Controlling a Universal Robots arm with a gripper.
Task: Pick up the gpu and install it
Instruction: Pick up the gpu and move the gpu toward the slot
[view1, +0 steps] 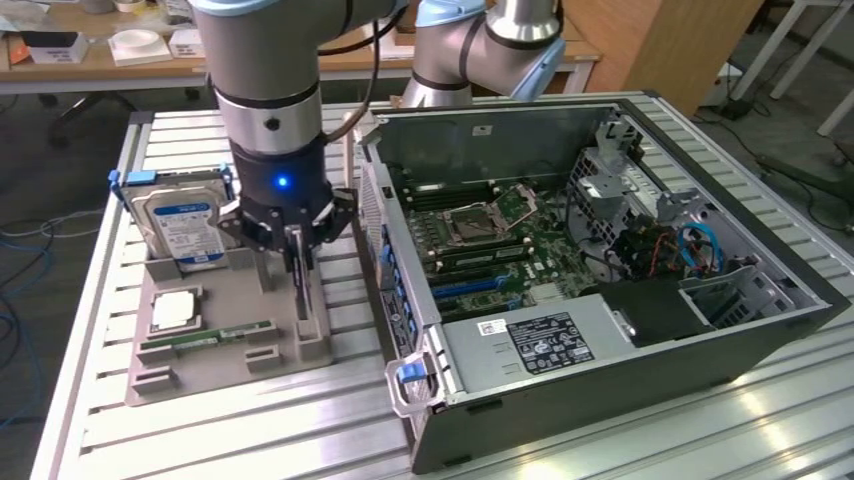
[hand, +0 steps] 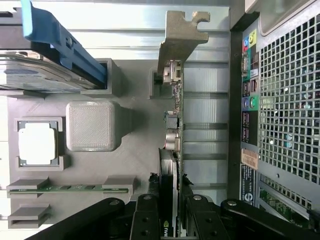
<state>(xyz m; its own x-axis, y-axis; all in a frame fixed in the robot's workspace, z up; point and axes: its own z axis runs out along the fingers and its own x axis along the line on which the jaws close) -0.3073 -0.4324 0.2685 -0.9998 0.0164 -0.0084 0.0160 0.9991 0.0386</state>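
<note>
From the exterior view, the slatted worktop (view1: 267, 440) carries the open computer case (view1: 747, 330) on that view's right, its motherboard (view1: 494, 240) laid bare. My wrist view meets the same case from outside, at its port panel (hand: 248, 90) and vent grille (hand: 290, 100). Beside it sits the grey tray (view1: 214, 375), with the hard drive (view1: 184, 225) cut off by the wrist view's edge. My hand (view1: 296, 255) is clenched on the gpu (view1: 304, 295), which stands on edge in the tray. The wrist view shows the fingers (hand: 146, 215) pressing either face and the silvery bracket (hand: 182, 40). The card's lower edge is hidden in its slot.
</note>
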